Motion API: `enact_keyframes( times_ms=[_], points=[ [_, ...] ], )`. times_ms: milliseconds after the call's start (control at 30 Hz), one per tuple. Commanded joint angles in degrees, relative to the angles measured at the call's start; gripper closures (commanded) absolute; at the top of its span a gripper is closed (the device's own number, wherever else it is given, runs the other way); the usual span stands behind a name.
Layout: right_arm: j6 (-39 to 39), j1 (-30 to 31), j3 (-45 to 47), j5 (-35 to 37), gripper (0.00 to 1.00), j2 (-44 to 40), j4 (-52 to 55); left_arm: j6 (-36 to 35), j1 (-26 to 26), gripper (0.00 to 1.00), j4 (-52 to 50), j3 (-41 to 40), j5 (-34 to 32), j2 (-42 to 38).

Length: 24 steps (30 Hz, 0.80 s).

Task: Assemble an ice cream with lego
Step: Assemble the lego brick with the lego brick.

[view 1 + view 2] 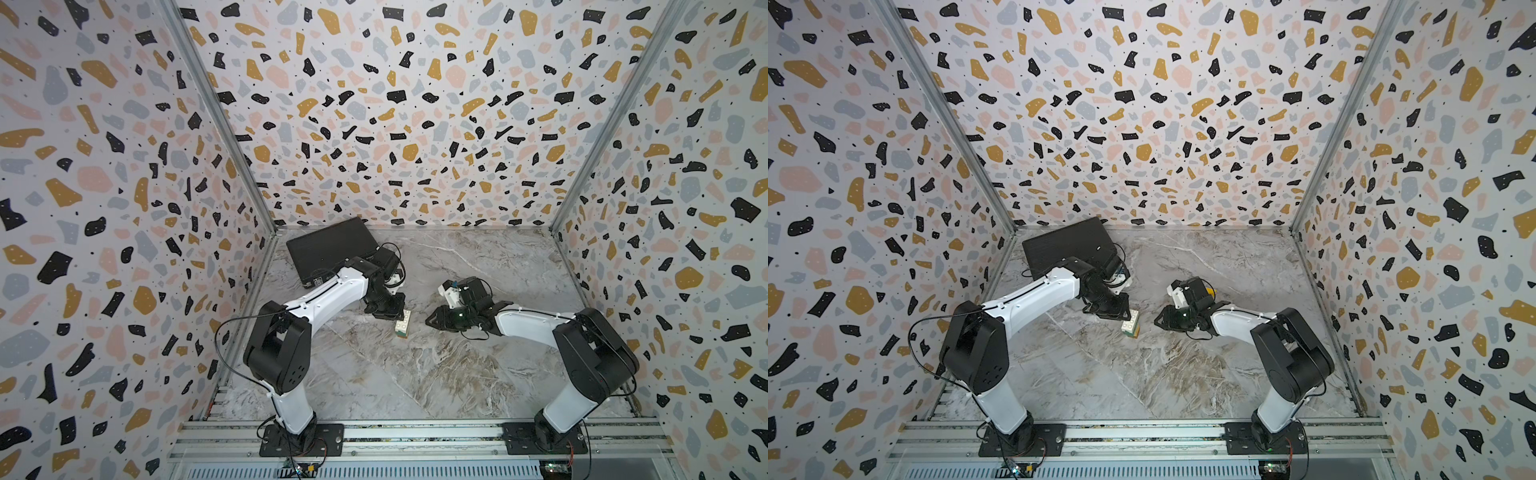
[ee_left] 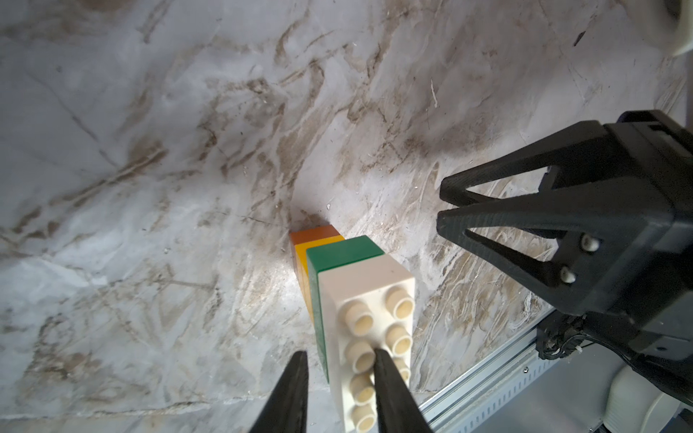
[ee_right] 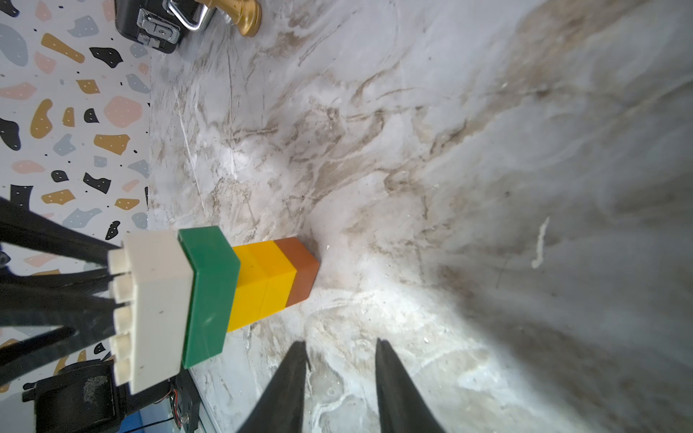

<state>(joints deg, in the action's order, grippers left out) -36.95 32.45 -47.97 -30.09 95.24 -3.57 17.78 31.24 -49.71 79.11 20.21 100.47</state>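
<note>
White studs topped the ice cream [image 1: 402, 325], which stood upright on the marble table [image 1: 415, 374] near the centre of the frame in both top views, a little below mid-height. Its orange-brown brick sat at the foot, then 2 yellow layers, then green, then the white brick. Its long axis ran straight up from the table, and no rounded yellow piece showed on it.

That axis pointed right at the left gripper [image 2: 339, 352]. The left arm reached in from the lower left of the frame, elbow high and wrist bent steeply down, so the fingertips hung at the studded top. The jaws stood a little apart. In the left wrist view 1 finger crossed the studs and bare table showed between the other and the brick, so they clamped nothing.

Off to the right of the stack in a top view was the right gripper [image 1: 1158, 322], near it but clear of it. It lay low and slanting down, aimed sideways at the stack's flank. Its 2 fingers were also parted and empty.

By my reading the left arm was much the nearer, placed for a move from above, while the right could only come at the stack from the side.
</note>
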Motion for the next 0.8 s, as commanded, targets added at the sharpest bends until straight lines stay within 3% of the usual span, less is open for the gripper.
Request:
enact_keyframes(
  times_ms=[0, 433, 767],
  points=[
    [0.9, 0.2, -1.8, 0.6, 0.65, -0.8, 1.4, -0.5, -0.3, 0.68, -2.0, 2.6, -1.3, 0.5],
    [-0.6, 0.4, -1.7, -3.4, 0.68, 0.3, -1.4, -0.4, -0.5, 0.70, -2.2, 2.5, 0.2, 2.3],
    [-2.4, 1.7, -2.4, -7.1, 0.72, 2.7, -4.1, 0.5, -0.5, 0.77, -0.6, -1.6, 0.1, 2.3]
  ],
)
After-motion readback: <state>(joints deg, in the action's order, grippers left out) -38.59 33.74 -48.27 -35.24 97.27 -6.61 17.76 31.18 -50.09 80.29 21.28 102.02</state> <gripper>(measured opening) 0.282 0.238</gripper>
